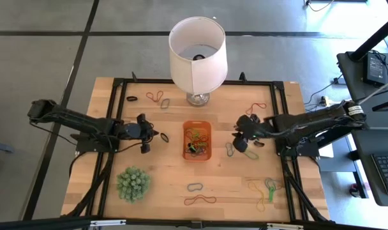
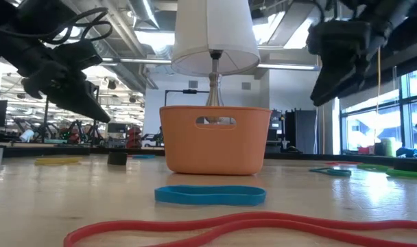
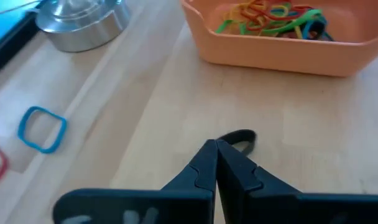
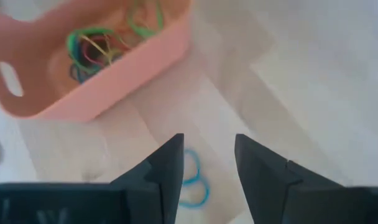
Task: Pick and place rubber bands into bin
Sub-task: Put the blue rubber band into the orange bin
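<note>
The orange bin (image 1: pixel 185 140) stands at mid-table with several coloured rubber bands (image 1: pixel 197 142) lying tangled inside it. My left gripper (image 1: pixel 154 135) hovers left of the bin, shut on nothing, raised off the wood in the low view (image 2: pixel 92 110). A black rubber band (image 3: pixel 239 138) lies flat on the table just past its tips. My right gripper (image 4: pixel 207 155) is open to the right of the bin, up in the air (image 2: pixel 325 92), with a blue rubber band (image 4: pixel 194 180) flat on the table below it.
A white lampshade (image 1: pixel 197 54) on a metal base (image 1: pixel 197 99) stands behind the bin. A spiky green ball plant (image 1: pixel 132 184) sits near the front left. Loose rubber bands lie at the far edge (image 1: pixel 157 97), far right (image 1: pixel 254 107) and near edge (image 1: pixel 200 200), (image 1: pixel 264 188).
</note>
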`<control>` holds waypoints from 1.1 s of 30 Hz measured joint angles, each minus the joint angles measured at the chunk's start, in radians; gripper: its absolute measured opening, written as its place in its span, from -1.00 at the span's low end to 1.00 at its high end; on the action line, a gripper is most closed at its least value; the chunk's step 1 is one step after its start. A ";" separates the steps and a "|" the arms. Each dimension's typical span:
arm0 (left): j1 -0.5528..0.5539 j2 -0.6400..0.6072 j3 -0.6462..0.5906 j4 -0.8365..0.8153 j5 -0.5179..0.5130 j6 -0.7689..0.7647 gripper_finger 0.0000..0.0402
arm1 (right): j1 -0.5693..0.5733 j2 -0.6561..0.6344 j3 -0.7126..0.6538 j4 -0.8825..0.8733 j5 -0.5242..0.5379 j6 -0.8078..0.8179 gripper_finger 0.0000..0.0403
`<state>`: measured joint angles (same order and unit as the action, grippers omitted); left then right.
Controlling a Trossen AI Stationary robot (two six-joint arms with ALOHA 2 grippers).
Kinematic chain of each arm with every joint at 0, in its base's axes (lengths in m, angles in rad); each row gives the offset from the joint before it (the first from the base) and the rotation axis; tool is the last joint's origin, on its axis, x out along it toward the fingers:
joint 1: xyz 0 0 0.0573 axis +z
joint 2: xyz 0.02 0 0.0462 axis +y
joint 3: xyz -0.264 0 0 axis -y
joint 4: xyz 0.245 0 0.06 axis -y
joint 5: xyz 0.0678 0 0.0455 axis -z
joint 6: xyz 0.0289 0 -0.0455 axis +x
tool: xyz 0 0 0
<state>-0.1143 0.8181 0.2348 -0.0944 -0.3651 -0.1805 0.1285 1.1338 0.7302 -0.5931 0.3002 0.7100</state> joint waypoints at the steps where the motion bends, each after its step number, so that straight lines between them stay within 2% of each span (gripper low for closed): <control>1: 0.000 0.000 0.000 -0.001 -0.006 0.000 -0.98 | -0.008 0.028 0.023 -0.030 -0.023 0.039 -0.27; 5: 0.000 0.000 0.000 -0.001 -0.008 0.000 -0.98 | -0.027 0.153 0.076 -0.071 -0.091 0.101 -0.27; 8: 0.000 0.000 0.000 -0.001 -0.008 0.000 -0.99 | -0.029 0.246 0.100 -0.072 -0.093 0.096 -0.27; 12: 0.000 0.000 0.000 -0.001 -0.008 0.000 -0.99 | -0.029 0.353 0.124 -0.071 -0.100 0.040 -0.27; 17: 0.000 0.000 0.000 -0.001 -0.008 0.000 -0.97 | -0.052 0.453 0.131 -0.073 -0.180 -0.007 -0.29; 23: 0.000 0.000 0.000 0.000 -0.006 0.000 -0.97 | -0.086 0.534 0.132 -0.055 -0.209 -0.070 -0.41; 33: 0.000 0.000 0.000 0.001 -0.002 0.000 -0.97 | -0.101 0.566 0.135 -0.037 -0.247 -0.121 -0.69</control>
<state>-0.1143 0.8185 0.2348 -0.0935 -0.3668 -0.1806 0.0277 1.7002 0.8654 -0.6296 0.0536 0.5893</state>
